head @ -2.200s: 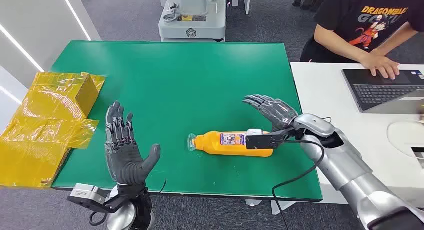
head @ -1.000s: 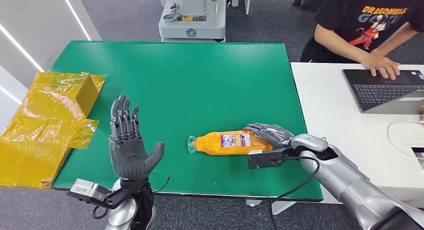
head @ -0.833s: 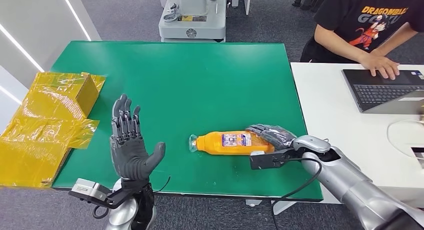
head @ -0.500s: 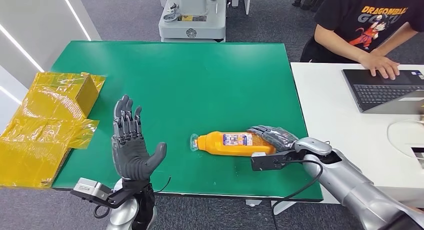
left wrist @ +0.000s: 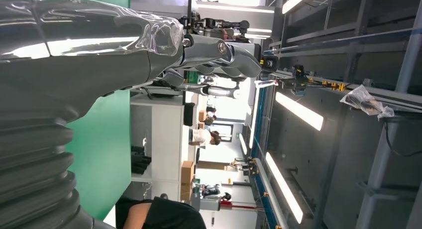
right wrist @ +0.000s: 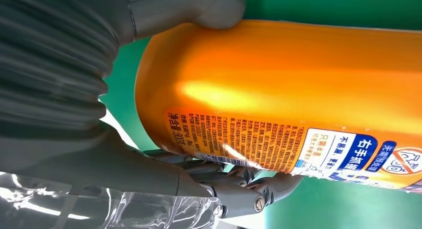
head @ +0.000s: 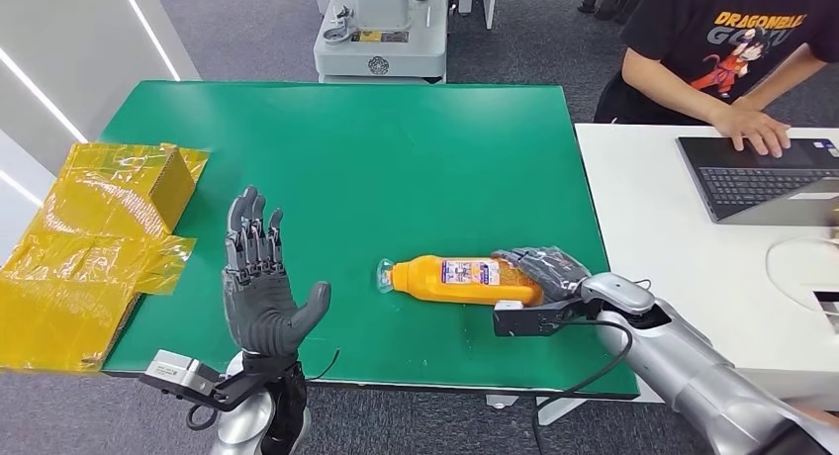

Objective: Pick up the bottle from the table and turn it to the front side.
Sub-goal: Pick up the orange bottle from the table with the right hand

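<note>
My left hand (head: 259,295) is raised, palm open and fingers spread, holding nothing, just off the near edge of the green table (head: 336,148) and well to the left of the bottle. The orange bottle (head: 458,279) lies on its side on that table, toward its near right part, cap end pointing at my left hand. My right hand (head: 546,273) wraps its base end: in the right wrist view my thumb (right wrist: 199,10) presses one side of the glossy body and my fingers (right wrist: 234,181) curl under the other, beside the printed label (right wrist: 278,147).

I judge the bottle rigid plastic, smooth and slippery, moderately heavy if full. Holding it by the base puts most of its weight out past my grip, so nearer the middle would be steadier for turning.

Compared with the earliest frame, my right hand has gone from hovering open behind the base to closing on it. The bottle has shifted slightly.

Beyond, beside the table's right edge, a person (head: 722,40) sits typing on a laptop (head: 762,178).
</note>
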`<control>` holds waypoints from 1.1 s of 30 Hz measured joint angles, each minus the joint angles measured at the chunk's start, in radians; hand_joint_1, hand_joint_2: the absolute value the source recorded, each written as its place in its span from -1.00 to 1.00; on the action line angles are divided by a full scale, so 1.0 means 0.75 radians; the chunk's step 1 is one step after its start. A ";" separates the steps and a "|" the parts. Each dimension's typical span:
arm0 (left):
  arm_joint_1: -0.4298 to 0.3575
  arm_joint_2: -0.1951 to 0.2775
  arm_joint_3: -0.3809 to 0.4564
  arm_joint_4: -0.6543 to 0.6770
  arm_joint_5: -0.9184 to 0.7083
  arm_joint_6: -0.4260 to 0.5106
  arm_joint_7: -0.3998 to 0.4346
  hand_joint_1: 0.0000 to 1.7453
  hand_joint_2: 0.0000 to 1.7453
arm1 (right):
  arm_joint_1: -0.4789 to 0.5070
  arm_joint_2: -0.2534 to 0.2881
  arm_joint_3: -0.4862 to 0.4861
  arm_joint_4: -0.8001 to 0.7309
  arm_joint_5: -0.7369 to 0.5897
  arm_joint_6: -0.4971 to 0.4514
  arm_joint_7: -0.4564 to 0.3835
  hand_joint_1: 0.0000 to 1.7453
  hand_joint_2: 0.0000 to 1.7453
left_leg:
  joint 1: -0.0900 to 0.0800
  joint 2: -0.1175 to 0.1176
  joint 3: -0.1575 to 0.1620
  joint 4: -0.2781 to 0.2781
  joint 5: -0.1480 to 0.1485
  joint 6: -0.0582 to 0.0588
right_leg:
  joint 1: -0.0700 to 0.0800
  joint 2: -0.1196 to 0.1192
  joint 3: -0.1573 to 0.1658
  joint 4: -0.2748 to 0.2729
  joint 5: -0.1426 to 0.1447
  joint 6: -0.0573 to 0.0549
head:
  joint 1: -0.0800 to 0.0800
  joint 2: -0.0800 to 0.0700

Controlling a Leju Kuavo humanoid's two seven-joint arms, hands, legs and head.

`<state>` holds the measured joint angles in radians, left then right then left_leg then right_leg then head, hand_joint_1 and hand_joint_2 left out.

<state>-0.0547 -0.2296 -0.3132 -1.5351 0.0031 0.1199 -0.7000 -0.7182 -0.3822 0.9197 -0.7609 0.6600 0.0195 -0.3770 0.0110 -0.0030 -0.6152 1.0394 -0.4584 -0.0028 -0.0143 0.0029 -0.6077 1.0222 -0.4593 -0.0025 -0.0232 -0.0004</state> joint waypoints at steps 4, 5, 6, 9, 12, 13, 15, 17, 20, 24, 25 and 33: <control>0.000 0.000 0.000 0.000 0.000 0.000 0.000 -1.00 1.00 | 0.005 0.004 0.000 0.003 0.000 -0.010 0.000 1.00 1.00 | 0.000 0.000 0.000 0.000 0.000 0.000 | 0.000 0.000 0.000 0.000 0.000 0.000 | 0.000 0.000; 0.000 0.000 0.000 0.000 -0.001 0.000 0.000 -1.00 1.00 | 0.007 0.005 0.000 0.004 0.000 -0.021 0.001 1.00 1.00 | 0.000 0.000 0.000 0.000 0.000 0.000 | 0.000 0.000 0.000 0.000 0.000 0.000 | 0.000 0.000; 0.000 0.000 0.000 0.000 -0.003 0.001 0.000 -1.00 1.00 | 0.012 0.007 -0.002 0.004 0.000 -0.043 0.004 1.00 1.00 | 0.000 0.000 0.000 0.000 0.000 0.000 | 0.000 0.000 0.000 0.000 0.000 0.000 | 0.000 0.000; 0.001 0.000 0.000 0.000 -0.005 0.012 0.000 -1.00 1.00 | 0.042 0.027 -0.024 0.004 -0.005 -0.210 0.010 1.00 1.00 | 0.000 0.000 -0.001 0.000 0.000 0.000 | 0.000 -0.001 0.000 0.000 0.000 0.000 | 0.000 0.000; 0.002 0.000 0.000 0.000 -0.006 0.030 0.000 -1.00 1.00 | 0.097 0.072 -0.085 -0.017 -0.030 -0.459 0.005 1.00 1.00 | 0.000 0.000 -0.001 0.000 0.000 0.000 | 0.000 0.000 0.000 0.000 0.000 0.000 | 0.000 0.000; 0.002 0.000 0.000 0.000 -0.007 0.037 0.000 -1.00 1.00 | 0.121 0.088 -0.109 -0.034 -0.052 -0.523 -0.004 1.00 1.00 | 0.000 0.000 -0.001 0.000 0.000 0.000 | 0.001 0.000 0.000 0.000 0.000 0.000 | 0.000 0.000; 0.002 0.000 0.000 0.000 -0.005 0.058 0.000 -1.00 1.00 | 0.185 0.123 -0.169 -0.084 -0.142 -0.591 -0.048 1.00 1.00 | 0.001 -0.001 -0.001 -0.001 0.000 0.000 | 0.001 -0.001 0.000 0.000 -0.001 -0.001 | 0.000 0.000; 0.003 0.000 0.000 0.000 0.002 0.083 0.000 -1.00 1.00 | 0.265 0.162 -0.236 -0.148 -0.257 -0.610 -0.115 1.00 1.00 | 0.001 -0.001 -0.001 -0.002 0.000 0.000 | 0.001 -0.001 0.000 0.000 -0.002 0.000 | 0.000 0.000; 0.007 0.000 0.000 0.000 0.012 0.102 0.000 -1.00 1.00 | 0.383 0.222 -0.319 -0.238 -0.360 -0.673 -0.208 1.00 1.00 | 0.001 -0.001 -0.001 -0.003 -0.001 -0.001 | 0.001 -0.002 0.000 0.000 -0.003 -0.001 | 0.000 0.000; 0.009 0.000 0.000 0.000 0.019 0.104 0.000 -1.00 1.00 | 0.523 0.293 -0.401 -0.351 -0.407 -0.789 -0.302 1.00 1.00 | 0.001 -0.001 -0.001 -0.003 -0.001 -0.002 | 0.001 -0.002 0.000 0.000 -0.004 -0.001 | 0.000 0.000; 0.009 -0.001 0.000 0.001 0.022 0.101 0.000 -1.00 1.00 | 0.551 0.305 -0.415 -0.376 -0.410 -0.810 -0.318 1.00 1.00 | 0.001 -0.001 -0.001 -0.003 -0.001 -0.002 | 0.001 -0.002 0.000 0.000 -0.004 -0.001 | 0.000 0.000; 0.006 -0.005 0.000 0.028 0.063 0.012 0.000 -1.00 1.00 | 0.674 0.377 -0.447 -0.519 -0.298 -0.942 -0.393 1.00 1.00 | 0.000 -0.001 0.000 -0.003 -0.001 -0.002 | 0.001 -0.002 0.000 0.000 -0.004 -0.001 | 0.000 0.000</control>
<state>-0.0503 -0.2336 -0.3132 -1.5143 0.0505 0.1289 -0.7000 -0.2124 -0.0995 0.5841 -1.1504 0.4367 -0.6871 -0.6715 0.0112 -0.0036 -0.6151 1.0372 -0.4594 -0.0040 -0.0138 0.0018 -0.6081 1.0221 -0.4624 -0.0029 -0.0233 -0.0005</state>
